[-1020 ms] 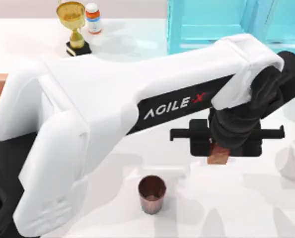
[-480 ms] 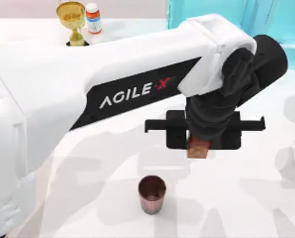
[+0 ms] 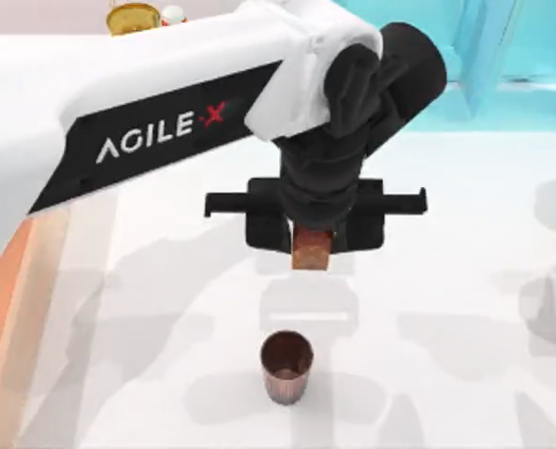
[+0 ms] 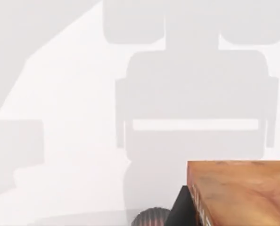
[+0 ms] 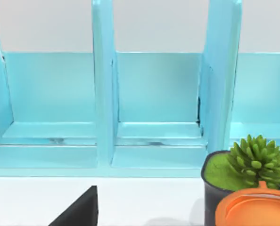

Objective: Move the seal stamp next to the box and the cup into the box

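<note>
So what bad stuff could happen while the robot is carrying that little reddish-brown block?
The left gripper holds the small reddish-brown rectangular seal stamp in the air. The grip might slip, so the block could drop onto the white table.

The small dark brown glossy cup stands upright on the table nearer the camera. A falling block or a low swing of the arm could tip it over.

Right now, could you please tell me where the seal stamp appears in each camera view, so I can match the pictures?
Top view: the seal stamp hangs in the left gripper, middle of the table, just behind the cup.
Left wrist view: it is the reddish-brown block close to the camera, above the white table.
Right wrist view: not in it; cyan shelf unit and a potted plant instead.
Shared landmark: the cup's rim beside the stamp.
</note>
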